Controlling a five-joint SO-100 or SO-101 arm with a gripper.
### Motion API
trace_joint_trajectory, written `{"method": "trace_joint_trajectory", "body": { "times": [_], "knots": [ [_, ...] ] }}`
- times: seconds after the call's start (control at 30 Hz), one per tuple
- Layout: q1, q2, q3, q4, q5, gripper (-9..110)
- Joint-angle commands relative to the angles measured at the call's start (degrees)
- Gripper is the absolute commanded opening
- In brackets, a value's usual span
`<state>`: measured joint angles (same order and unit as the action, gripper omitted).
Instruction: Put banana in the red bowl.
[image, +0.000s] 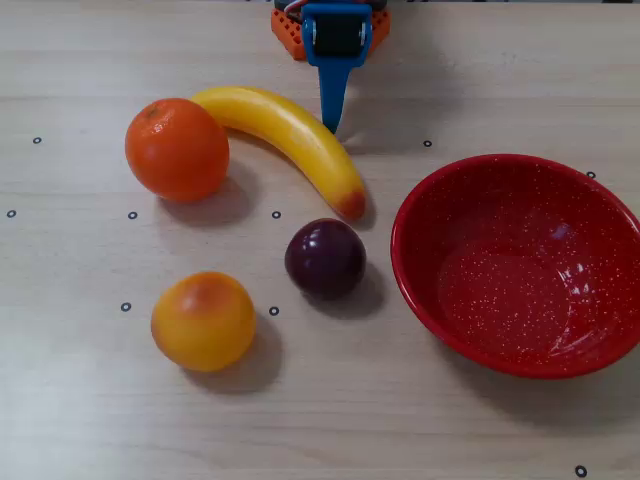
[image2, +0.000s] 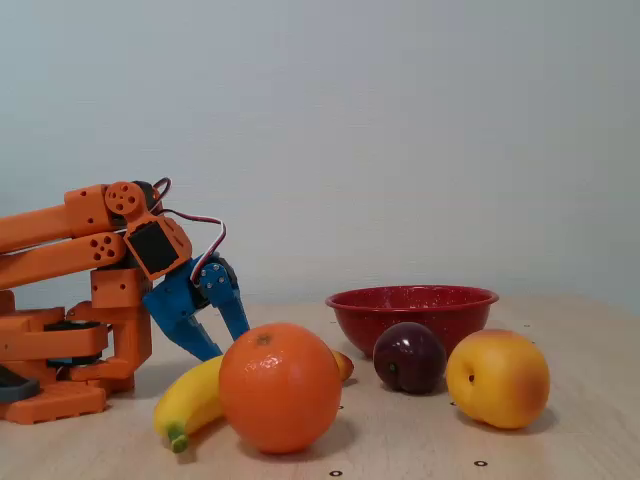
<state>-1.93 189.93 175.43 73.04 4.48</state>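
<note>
My gripper (image2: 218, 345) hangs above the table with its blue jaws apart and nothing between them, poised over the middle of the banana (image: 287, 135) in the overhead view; the banana lies flat on the table (image: 90, 420), its stem end touching or almost touching the orange (image: 177, 149), its reddish tip near the plum (image: 325, 258); the red bowl (image: 600, 200) sits empty, off to the right; I judge the risks to be a glossy, curved skin slipping from a narrow pinch, a descent that nudges the orange rolling, or a carry that clips the plum.
</note>
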Motion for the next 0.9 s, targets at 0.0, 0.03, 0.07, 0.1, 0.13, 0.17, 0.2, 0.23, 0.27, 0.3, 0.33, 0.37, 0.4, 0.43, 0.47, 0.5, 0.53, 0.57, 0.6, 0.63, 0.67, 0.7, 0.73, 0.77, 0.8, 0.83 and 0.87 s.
{"method": "trace_joint_trajectory", "body": {
  "times": [0.0, 0.03, 0.07, 0.1, 0.13, 0.17, 0.2, 0.23, 0.27, 0.3, 0.33, 0.37, 0.4, 0.43, 0.47, 0.5, 0.53, 0.57, 0.6, 0.63, 0.67, 0.7, 0.73, 0.77, 0.8, 0.83, 0.87],
  "knots": [
    [-0.1, 0.9, -0.3, 3.0, 0.5, 0],
    [-0.1, 0.9, -0.3, 3.0, 0.5, 0],
    [-0.1, 0.9, -0.3, 3.0, 0.4, 0],
    [-0.1, 0.9, -0.3, 3.0, 0.4, 0],
    [-0.1, 0.9, -0.3, 3.0, 0.4, 0],
    [-0.1, 0.9, -0.3, 3.0, 0.4, 0],
    [-0.1, 0.9, -0.3, 3.0, 0.4, 0],
    [-0.1, 0.9, -0.3, 3.0, 0.4, 0],
    [-0.1, 0.9, -0.3, 3.0, 0.4, 0],
    [-0.1, 0.9, -0.3, 3.0, 0.4, 0],
    [-0.1, 0.9, -0.3, 3.0, 0.4, 0],
    [-0.1, 0.9, -0.3, 3.0, 0.2, 0],
    [-0.1, 1.0, -0.3, 3.0, 0.2, 0],
    [-0.1, 1.0, -0.3, 3.0, 0.2, 0],
    [-0.1, 1.0, -0.3, 3.0, 0.2, 0],
    [-0.1, 1.0, -0.3, 3.0, 0.2, 0],
    [-0.1, 1.0, -0.3, 3.0, 0.2, 0],
    [-0.2, 1.0, -0.3, 3.0, 0.1, 1],
    [-0.2, 1.0, -0.3, 3.0, 0.2, 0],
    [-0.2, 1.0, -0.3, 3.0, 0.2, 0],
    [-0.2, 1.0, -0.3, 3.0, 0.2, 0],
    [-0.2, 1.0, -0.3, 3.0, 0.2, 0],
    [-0.2, 1.0, -0.3, 3.0, 0.2, 0],
    [-0.2, 1.0, -0.3, 3.0, 0.2, 0],
    [-0.2, 1.0, -0.3, 3.0, 0.2, 0],
    [-0.2, 1.0, -0.3, 3.0, 0.2, 0],
    [-0.2, 1.0, -0.3, 3.0, 0.0, 0]
  ]
}}
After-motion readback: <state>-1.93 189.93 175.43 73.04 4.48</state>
